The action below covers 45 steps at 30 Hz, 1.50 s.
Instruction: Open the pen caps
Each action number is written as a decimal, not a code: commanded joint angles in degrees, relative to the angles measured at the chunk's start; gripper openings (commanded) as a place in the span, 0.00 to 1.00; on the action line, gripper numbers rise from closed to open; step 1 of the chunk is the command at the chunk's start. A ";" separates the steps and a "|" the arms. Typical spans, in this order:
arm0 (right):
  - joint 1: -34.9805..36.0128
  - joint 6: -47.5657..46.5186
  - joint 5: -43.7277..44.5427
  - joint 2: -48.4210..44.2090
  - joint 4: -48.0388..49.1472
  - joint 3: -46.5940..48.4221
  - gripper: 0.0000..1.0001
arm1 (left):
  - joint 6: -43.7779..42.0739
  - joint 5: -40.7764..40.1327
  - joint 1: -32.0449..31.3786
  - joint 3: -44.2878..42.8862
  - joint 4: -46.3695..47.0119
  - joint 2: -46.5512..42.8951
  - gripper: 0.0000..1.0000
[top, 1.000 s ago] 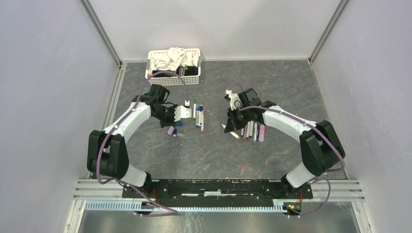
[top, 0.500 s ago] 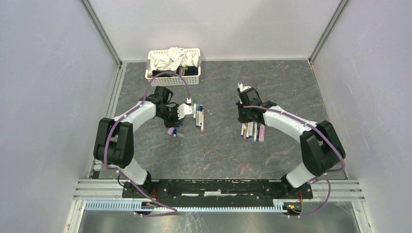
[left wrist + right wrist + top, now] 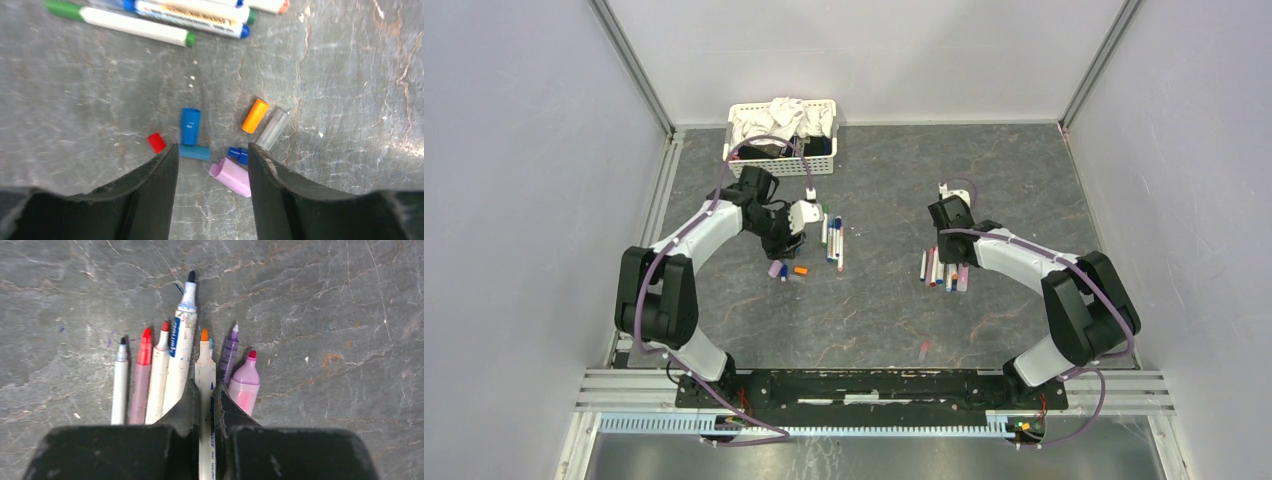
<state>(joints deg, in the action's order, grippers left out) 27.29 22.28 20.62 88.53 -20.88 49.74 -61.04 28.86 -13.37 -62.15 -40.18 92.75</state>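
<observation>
Pen caps (image 3: 190, 126) loose near spread left gripper (image 3: 212, 149) — right gripper (image 3: 206, 388) pinching orange-tipped pen (image 3: 204, 362).

White links, black joints on left arm (image 3: 686, 238), right arm (image 3: 1024, 258); purple cable loops (image 3: 1014, 240); black wedge-shaped pincer fingers (image 3: 150, 192).

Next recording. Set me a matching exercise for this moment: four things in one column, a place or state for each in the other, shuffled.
1. orange cap
2. red cap
3. left gripper
4. right gripper

A. shut on the orange pen
B. open, holding nothing
C. beside the clear cap
D. lying by the blue caps

Pairs: 1-C; 2-D; 3-B; 4-A
</observation>
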 commanded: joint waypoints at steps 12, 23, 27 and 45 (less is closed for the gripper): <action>-0.32 0.27 0.21 -0.47 1.30 -0.62 0.30 | 10.40 1.79 -0.25 -14.24 -10.40 -7.74 0.85; -0.03 0.12 -3.89 -4.12 0.92 3.26 0.29 | 16.37 0.09 -0.17 -17.32 -10.19 -9.39 0.88; 3.24 -1.02 -6.35 -1.95 1.89 8.22 0.34 | 20.97 -3.49 0.15 -20.58 -8.45 -10.22 1.00; 19.19 -1.45 -7.77 28.31 -3.11 38.41 0.38 | 25.01 -5.77 2.99 -18.20 -6.18 -11.93 1.00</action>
<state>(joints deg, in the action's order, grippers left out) 46.68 20.69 12.43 114.78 -22.28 83.81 -37.45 21.08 -10.55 -80.23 -45.56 80.99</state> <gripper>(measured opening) 0.384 0.995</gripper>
